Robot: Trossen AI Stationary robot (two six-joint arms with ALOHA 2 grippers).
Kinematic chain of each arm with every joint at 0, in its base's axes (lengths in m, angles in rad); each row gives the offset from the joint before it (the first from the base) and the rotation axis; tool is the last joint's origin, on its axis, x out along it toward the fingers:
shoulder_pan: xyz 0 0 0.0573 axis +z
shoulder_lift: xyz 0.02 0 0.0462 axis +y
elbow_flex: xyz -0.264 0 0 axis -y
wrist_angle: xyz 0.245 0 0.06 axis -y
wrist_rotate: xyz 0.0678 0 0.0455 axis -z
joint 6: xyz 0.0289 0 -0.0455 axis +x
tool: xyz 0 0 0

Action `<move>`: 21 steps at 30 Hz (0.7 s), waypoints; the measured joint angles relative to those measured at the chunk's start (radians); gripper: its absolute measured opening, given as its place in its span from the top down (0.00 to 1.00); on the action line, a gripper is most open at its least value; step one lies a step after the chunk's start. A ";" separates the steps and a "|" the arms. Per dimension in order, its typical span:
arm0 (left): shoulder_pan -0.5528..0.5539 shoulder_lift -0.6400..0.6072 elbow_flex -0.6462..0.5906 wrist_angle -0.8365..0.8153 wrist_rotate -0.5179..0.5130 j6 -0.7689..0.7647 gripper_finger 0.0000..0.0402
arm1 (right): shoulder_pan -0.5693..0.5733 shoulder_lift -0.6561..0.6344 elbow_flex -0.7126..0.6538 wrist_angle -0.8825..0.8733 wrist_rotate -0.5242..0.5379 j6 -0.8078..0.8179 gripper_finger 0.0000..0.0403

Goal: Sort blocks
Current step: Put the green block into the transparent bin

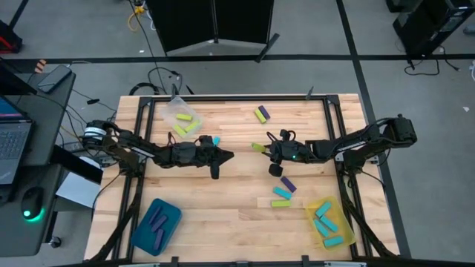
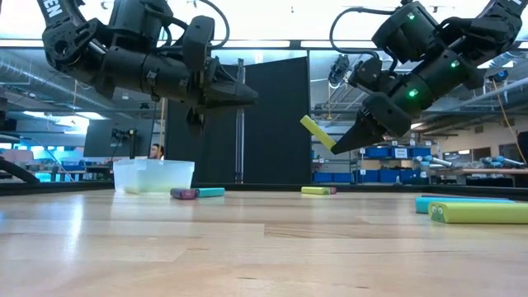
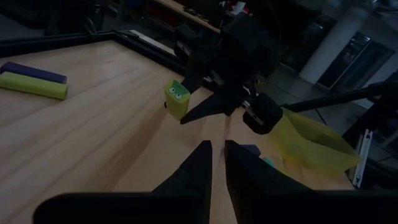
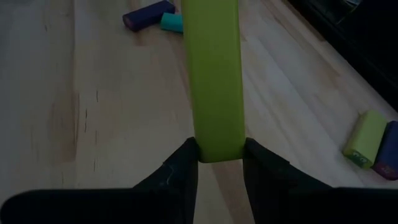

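My right gripper (image 1: 265,147) hovers over the table's middle, shut on a yellow-green block (image 4: 211,74), which also shows in the low view (image 2: 318,132). My left gripper (image 1: 223,156) faces it from the left, shut and empty, clear of the table (image 2: 247,96). Loose blocks lie flat on the wood: a purple and yellow-green pair (image 1: 261,113), a cyan one (image 1: 216,139), and purple (image 1: 286,184), cyan (image 1: 282,193) and yellow-green (image 1: 280,202) ones near the right arm. My right gripper pinches the yellow-green block by one end (image 4: 217,146) between its two fingers, coming from the table's right. The block reaches out lengthwise beyond the fingertips toward the left arm. It is lifted clear of the table, its free end (image 2: 304,120) tilted upward.
A clear tray (image 1: 182,119) with yellow-green blocks sits at the far left, a teal tray (image 1: 157,222) with purple blocks at the near left, a yellow tray (image 1: 329,219) with cyan blocks at the near right. Bare wood lies in the near middle.
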 joint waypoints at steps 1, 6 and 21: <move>0.000 0.000 0.000 0.000 0.000 0.000 0.87 | 0.000 0.000 0.000 0.000 0.000 0.000 0.72; 0.000 0.000 0.000 0.005 0.001 0.004 0.87 | 0.001 0.000 0.000 0.000 0.000 0.003 0.72; 0.001 -0.001 0.000 0.000 0.000 0.051 0.92 | 0.019 0.000 0.000 0.005 0.000 0.003 0.72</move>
